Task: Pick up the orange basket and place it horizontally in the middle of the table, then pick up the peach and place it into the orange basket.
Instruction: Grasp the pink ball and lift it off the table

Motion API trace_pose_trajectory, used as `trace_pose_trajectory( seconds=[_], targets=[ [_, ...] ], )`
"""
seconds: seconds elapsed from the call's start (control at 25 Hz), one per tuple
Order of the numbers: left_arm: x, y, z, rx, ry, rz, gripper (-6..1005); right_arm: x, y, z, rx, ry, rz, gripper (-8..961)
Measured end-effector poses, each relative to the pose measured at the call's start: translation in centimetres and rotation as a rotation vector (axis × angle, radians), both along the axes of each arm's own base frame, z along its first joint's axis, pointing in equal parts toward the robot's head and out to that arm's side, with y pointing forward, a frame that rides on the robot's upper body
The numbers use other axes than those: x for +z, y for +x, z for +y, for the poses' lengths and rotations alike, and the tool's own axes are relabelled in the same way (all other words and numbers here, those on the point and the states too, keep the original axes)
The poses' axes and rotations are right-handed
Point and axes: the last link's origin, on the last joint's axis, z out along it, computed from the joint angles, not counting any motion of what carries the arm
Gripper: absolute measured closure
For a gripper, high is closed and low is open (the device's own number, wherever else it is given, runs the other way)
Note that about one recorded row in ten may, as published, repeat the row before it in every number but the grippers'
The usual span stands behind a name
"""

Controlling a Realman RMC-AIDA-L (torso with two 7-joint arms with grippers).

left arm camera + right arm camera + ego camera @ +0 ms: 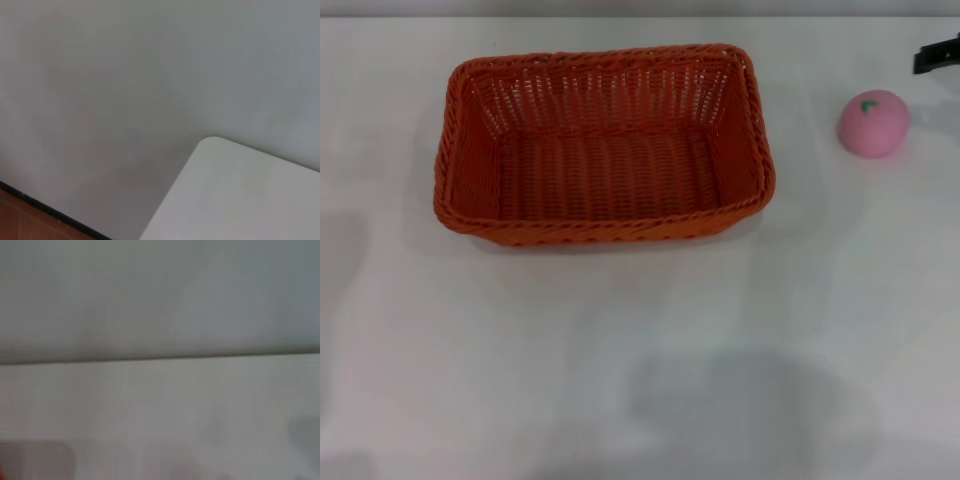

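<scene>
Though cut off by the head view's far right edge, shows the right gripper only as a dark tip low over the table; cannot tell whether open or closed. Just inward of that tip, and apart from it, finds the peach resting on the white surface, green leaf mark up. Farther left, well apart from the peach, places the orange basket upright, long side across the view, tilted slightly, toward the far half of the table and left of centre, with nothing inside. Leaves broad bare tabletop in front of the basket and a clear lane between basket and peach. From the left wrist view alone, gives a rounded table corner against a pale wall, with a dark baseboard strip and reddish-brown floor below. From the right wrist view alone, gives a blurred stretch of white tabletop ending in a straight far edge against the same pale wall, plus a red sliver at the frame's corner, too small to identify.
</scene>
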Motion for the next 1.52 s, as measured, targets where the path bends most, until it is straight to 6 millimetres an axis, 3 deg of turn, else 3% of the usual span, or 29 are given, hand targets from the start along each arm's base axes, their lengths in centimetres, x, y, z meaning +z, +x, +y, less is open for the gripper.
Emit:
trace_pose_trajectory(
  seconds=[0.4, 1.12, 1.52],
  targets=[
    [0.0, -0.1, 0.0, 0.002, 0.0, 0.0, 334, -2.5, -1.8, 0.2, 0.07, -0.115, -0.002, 116],
    [-0.4, -0.5, -0.4, 0.015, -0.006, -0.013, 333, -5.1, -0.5, 1.7, 0.049, -0.143, -0.011, 156],
    [-0.6, -1.0, -0.8, 0.028, -0.011, -0.012, 334, -5.6, 0.3, 1.7, 0.031, -0.152, -0.014, 179]
  ],
)
